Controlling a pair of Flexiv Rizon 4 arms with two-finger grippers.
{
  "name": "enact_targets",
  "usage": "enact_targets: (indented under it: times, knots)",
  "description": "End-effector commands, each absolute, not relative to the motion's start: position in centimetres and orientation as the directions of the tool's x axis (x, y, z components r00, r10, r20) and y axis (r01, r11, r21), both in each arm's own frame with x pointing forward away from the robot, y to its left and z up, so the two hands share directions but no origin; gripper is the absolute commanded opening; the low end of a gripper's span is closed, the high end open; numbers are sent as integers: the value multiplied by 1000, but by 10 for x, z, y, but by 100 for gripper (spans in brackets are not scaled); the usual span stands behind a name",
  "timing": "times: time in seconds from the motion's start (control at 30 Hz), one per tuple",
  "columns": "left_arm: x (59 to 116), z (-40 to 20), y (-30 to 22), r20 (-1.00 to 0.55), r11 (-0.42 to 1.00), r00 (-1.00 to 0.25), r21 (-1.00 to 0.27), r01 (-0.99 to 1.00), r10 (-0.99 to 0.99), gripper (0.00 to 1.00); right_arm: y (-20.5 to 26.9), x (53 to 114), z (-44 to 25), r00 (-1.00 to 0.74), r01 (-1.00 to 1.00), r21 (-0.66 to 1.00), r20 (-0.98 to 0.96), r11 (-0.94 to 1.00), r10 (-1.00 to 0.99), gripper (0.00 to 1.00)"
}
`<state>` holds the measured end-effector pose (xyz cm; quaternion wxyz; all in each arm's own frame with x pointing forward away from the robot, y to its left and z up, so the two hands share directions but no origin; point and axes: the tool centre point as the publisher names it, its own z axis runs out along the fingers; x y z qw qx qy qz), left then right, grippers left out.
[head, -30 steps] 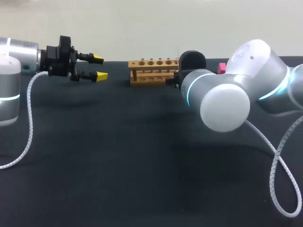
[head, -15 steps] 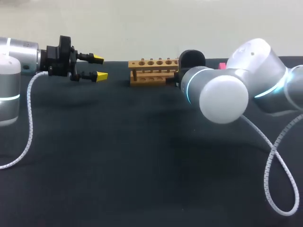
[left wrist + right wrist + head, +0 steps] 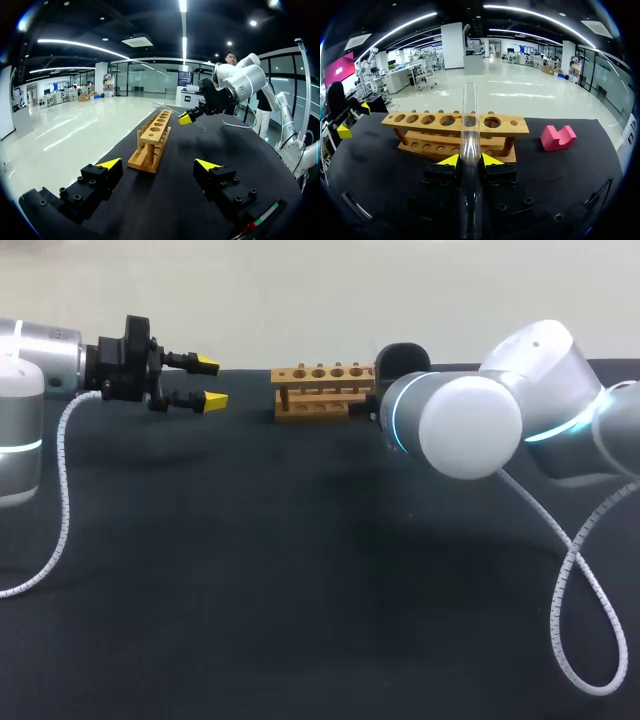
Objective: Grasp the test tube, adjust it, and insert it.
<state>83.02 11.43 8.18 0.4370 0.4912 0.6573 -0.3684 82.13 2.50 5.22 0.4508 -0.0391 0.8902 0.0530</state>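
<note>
At upper centre of the head view stands the light wooden rack of holes (image 3: pixel 320 390); just before it, the clear glass test tube (image 3: pixel 469 115) is clamped by the right gripper (image 3: pixel 470 161). Upright tilting and centring over one hole are advised before lowering. The left gripper (image 3: pixel 205 381) is seen open, upper left.

- Head view: fixed above and behind, looking down over the dark tabletop (image 3: pixel 250 590), far from the wooden rack (image 3: pixel 322 390) near its far edge.
- Left wrist view: low, facing past the left gripper (image 3: pixel 157 163) at the rack's end, fairly near.
- Right wrist view: sighted along the test tube (image 3: pixel 469 120) clamped in the right gripper (image 3: pixel 470 160), close to the rack's long side.
- Shared by all three: the rack.
</note>
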Motion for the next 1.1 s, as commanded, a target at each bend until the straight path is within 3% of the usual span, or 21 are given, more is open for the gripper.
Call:
enact_targets:
  times: [0.03, 1.1]
  knots:
    - [829, 81, 114, -938, 249, -132, -51, 967, 321, 100, 26, 826, 50, -618, -120, 56, -786, 991, -30, 0]
    - [829, 81, 114, -938, 249, -132, -51, 967, 321, 100, 31, 825, 32, -767, -149, 124, -641, 981, -36, 0]
